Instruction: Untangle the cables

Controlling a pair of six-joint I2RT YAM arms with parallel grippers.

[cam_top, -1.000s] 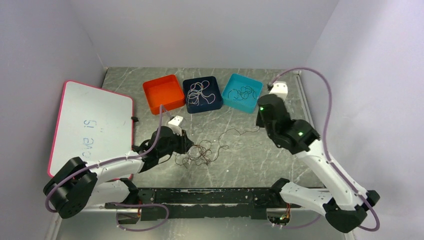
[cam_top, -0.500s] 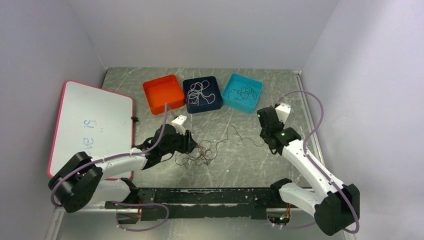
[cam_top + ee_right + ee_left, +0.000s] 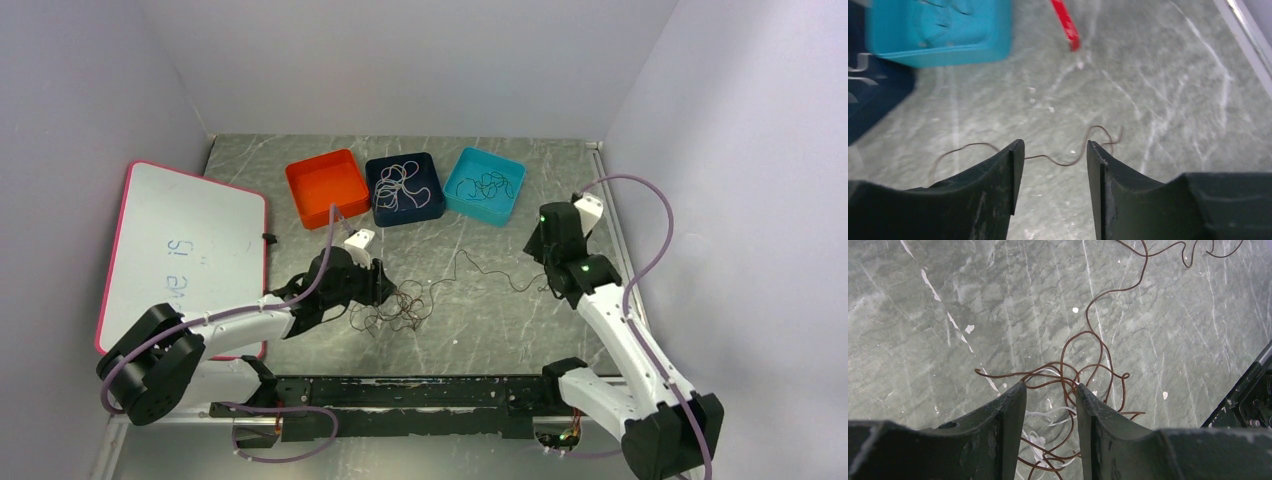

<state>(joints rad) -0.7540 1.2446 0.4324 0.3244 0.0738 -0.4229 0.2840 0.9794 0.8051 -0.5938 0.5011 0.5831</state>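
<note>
Grey marbled table (image 3: 480, 335) carries the cables (image 3: 398, 305) as one heap near its middle, brownish-red and white strands knotted together. A second ago the right tool (image 3: 1054, 150) was shut at the long brown end (image 3: 1058, 162). Now its jaws stand apart, and that end lies loose on the table, drawn out to the right. The left tool (image 3: 1050, 392) has also opened, with strands resting below its gap. I judge this pull is finished, but the knot remains.

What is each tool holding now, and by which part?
Nothing. Both tools are open: the left tool hovers above the tangled thin brownish-red cable; the right tool hovers above its loose end.
</note>
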